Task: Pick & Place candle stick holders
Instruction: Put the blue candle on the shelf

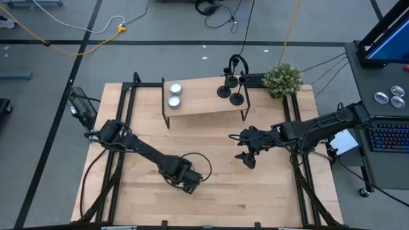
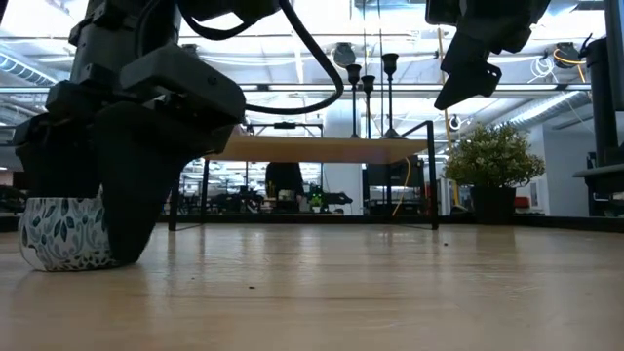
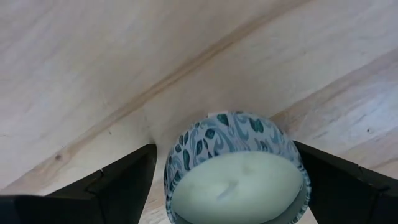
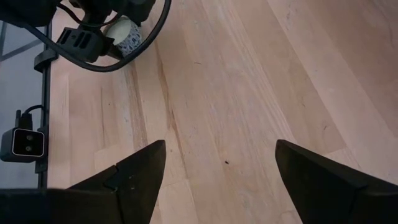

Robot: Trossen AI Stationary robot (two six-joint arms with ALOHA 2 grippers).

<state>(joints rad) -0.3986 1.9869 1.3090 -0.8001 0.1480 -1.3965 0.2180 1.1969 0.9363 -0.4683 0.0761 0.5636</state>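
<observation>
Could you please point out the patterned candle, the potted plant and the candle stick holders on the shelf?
Patterned candle [image 3: 233,180]: left wrist view, on its wax top.
Potted plant [image 1: 282,78]: high view, on its leaves.
Candle stick holders [image 1: 224,91]: high view, on one holder's round base.

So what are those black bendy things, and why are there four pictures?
They are two robot arms on a wooden table, each ending in a two-finger claw. One picture looks straight down, one looks level across the tabletop, and one comes from a camera on each wrist. The left gripper is down at the table with its fingers open on either side of a candle in a patterned cup, not squeezing it. The right gripper hangs open above bare wood, holding nothing. At the back a little shelf carries three black candle stick holders and two small round candles, beside a small plant.
</observation>
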